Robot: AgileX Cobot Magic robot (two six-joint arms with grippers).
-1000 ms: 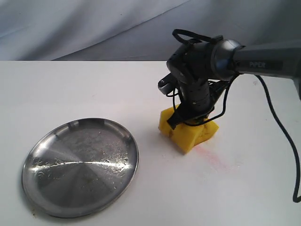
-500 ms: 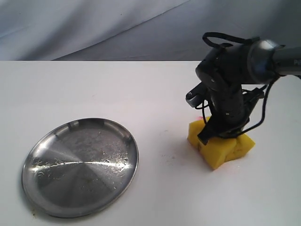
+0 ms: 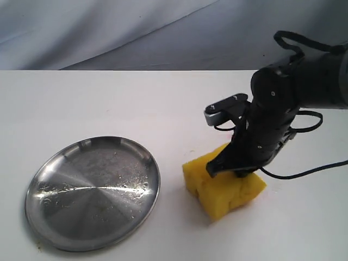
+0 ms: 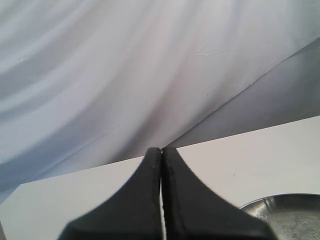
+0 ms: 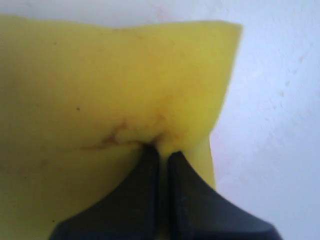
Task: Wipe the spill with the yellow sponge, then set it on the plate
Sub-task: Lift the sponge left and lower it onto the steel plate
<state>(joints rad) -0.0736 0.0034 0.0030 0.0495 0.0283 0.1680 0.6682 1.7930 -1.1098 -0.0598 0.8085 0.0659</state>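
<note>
Pinched between the two dark fingers of the right pincer [image 3: 235, 173] is the yellow sponge [image 3: 216, 191], which is gripped at a fold in its top so that the foam is bunched up around the tips. In the right wrist view the fingertips of this pincer [image 5: 161, 150] are seen almost closed, with only a thin ridge of sponge [image 5: 100, 85] squeezed between them, and faint brownish stains are seen on the foam just beside the grip. The sponge is pressed down on the white desk [image 3: 109, 103], right of the middle in the exterior view, with the black arm bent over it from the right. The round steel plate [image 3: 92, 190] is laid flat on the desk to the left, near the sponge but apart from it, and its scratched, streaked surface is left bare. The left pincer [image 4: 161, 152] is seen only in its own wrist view, where its fingers are closed tip to tip with nothing held between them; it is held above the desk, with an edge of the plate [image 4: 285, 215] seen near it and a pale cloth backdrop [image 4: 125, 75] behind.
</note>
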